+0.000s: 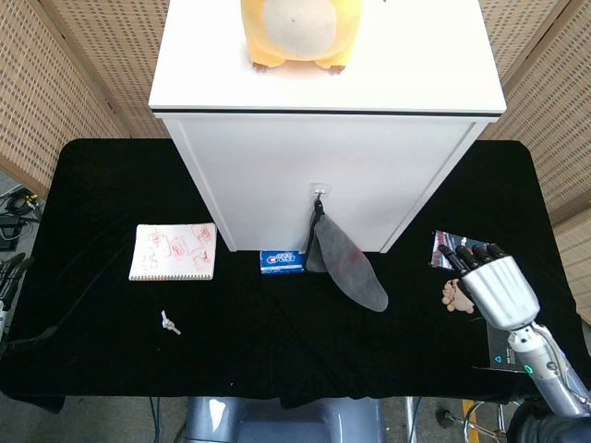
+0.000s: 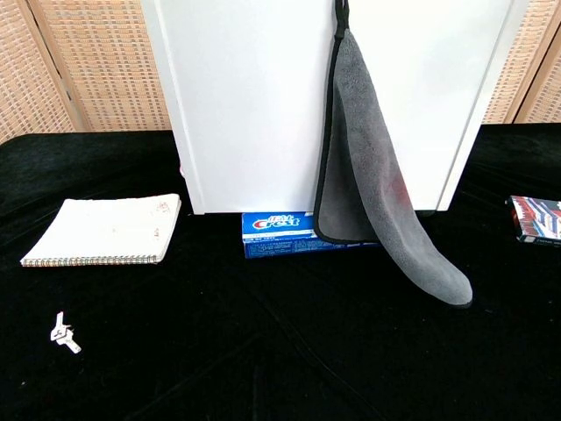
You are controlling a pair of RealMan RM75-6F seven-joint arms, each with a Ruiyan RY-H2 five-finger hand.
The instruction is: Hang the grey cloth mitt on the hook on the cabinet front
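Observation:
The grey cloth mitt [image 1: 343,268] hangs by its loop from the small hook [image 1: 319,194] on the white cabinet's front [image 1: 259,185]. Its lower end trails onto the black table. In the chest view the mitt [image 2: 364,175] drapes down from the hook [image 2: 340,7] at the top edge. My right hand [image 1: 494,286] is at the table's right side, well clear of the mitt, fingers stretched out and holding nothing. Only a dark sliver of my left hand [image 1: 7,275] shows at the left edge, and its fingers can be made out.
A Crest toothpaste box [image 1: 283,261] lies against the cabinet base beside the mitt. A notebook [image 1: 174,251] and a small metal piece [image 1: 169,322] lie to the left. A red-blue packet [image 1: 462,251], a beige toy [image 1: 452,296] and a black box [image 1: 510,349] sit near my right hand. A yellow plush [image 1: 294,32] tops the cabinet.

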